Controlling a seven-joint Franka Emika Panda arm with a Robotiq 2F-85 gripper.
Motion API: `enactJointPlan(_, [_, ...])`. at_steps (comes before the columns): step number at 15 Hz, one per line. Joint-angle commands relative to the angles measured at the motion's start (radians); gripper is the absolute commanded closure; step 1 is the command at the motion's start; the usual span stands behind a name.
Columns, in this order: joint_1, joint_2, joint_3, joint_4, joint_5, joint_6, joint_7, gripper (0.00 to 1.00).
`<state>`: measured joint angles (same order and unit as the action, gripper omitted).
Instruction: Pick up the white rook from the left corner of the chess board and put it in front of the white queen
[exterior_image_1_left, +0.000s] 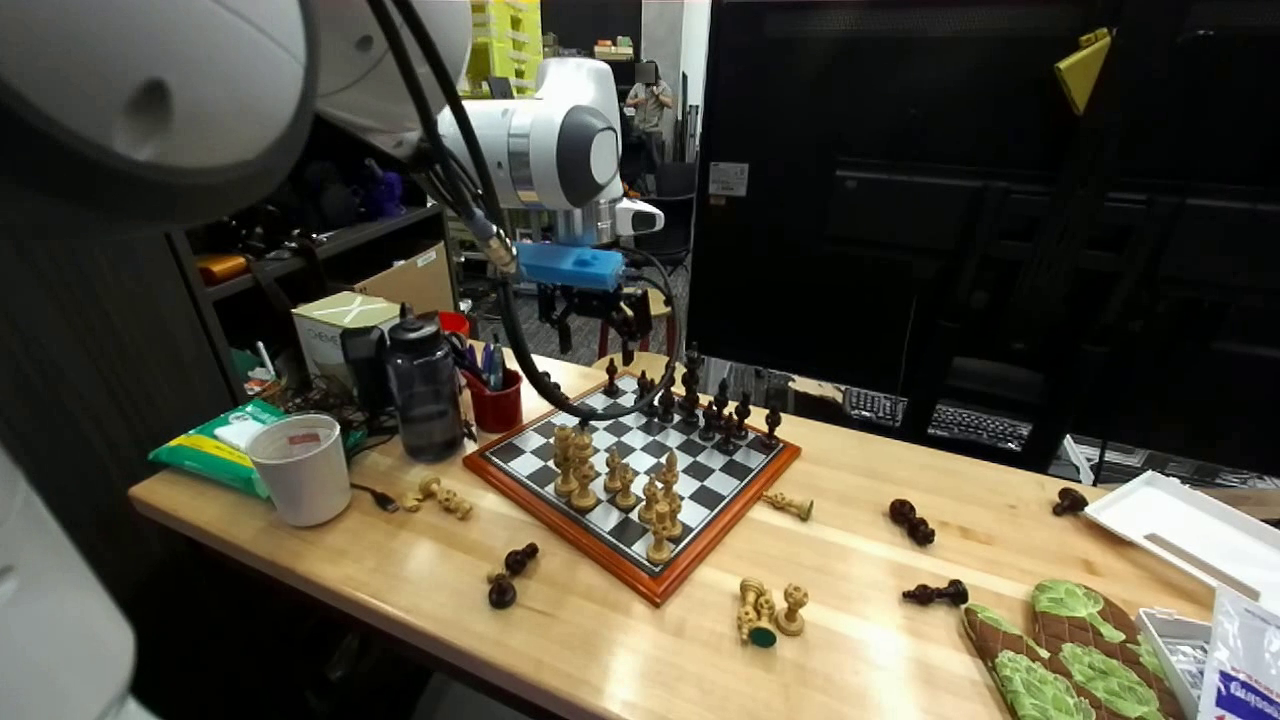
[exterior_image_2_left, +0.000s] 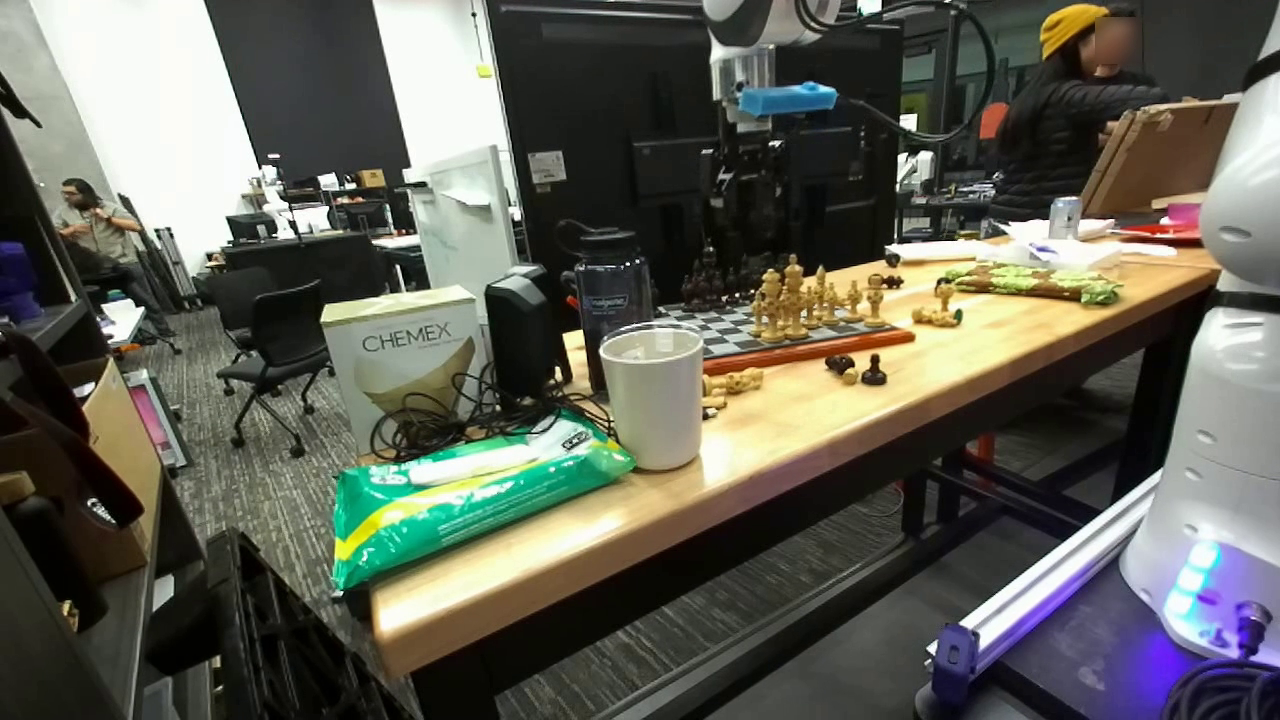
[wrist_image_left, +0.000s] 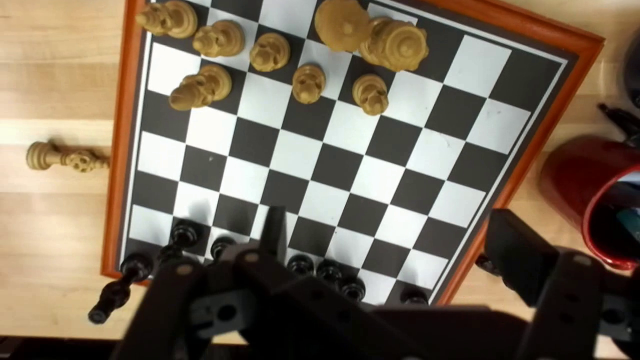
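The chess board (exterior_image_1_left: 560, 522) with its orange-brown rim lies on the table; it also shows in the wrist view (wrist_image_left: 120, 150). Several light pieces stand along one side. One light piece (wrist_image_left: 172, 20) stands at the board's top left corner in the wrist view; I cannot tell for sure that it is the rook. A tall crowned light piece (wrist_image_left: 400, 46), perhaps the queen, stands farther right beside another tall, round-topped piece (wrist_image_left: 342, 24). My gripper (exterior_image_1_left: 597, 348) is open and empty, high above the dark-piece side; its spread fingers show in the wrist view (wrist_image_left: 390, 230).
Dark pieces (exterior_image_1_left: 690, 400) stand at the far side. A red pen cup (exterior_image_1_left: 497, 403), dark bottle (exterior_image_1_left: 425, 390) and white cup (exterior_image_1_left: 305, 470) stand beside the board. Fallen pieces lie around it, one light piece (exterior_image_1_left: 790, 505) near the rim. A big black panel (exterior_image_1_left: 900, 250) stands behind the table.
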<state>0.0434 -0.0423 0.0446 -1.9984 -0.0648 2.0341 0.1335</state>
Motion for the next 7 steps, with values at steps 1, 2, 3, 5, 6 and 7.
enactJointPlan(1, [0.007,-0.126,0.016,-0.122,-0.05,0.104,0.052,0.0])
enactJointPlan(2, [0.006,-0.145,0.02,-0.139,-0.055,0.12,0.062,0.0])
enactJointPlan(3, [0.005,-0.163,0.024,-0.154,-0.052,0.129,0.068,0.0])
enactJointPlan(5, [0.0,-0.113,0.022,-0.104,-0.03,0.102,0.047,0.0])
enactJointPlan(6, [-0.001,-0.129,0.024,-0.118,-0.03,0.106,0.055,0.0])
enactJointPlan(7, [-0.001,-0.141,0.026,-0.127,-0.03,0.108,0.058,0.0])
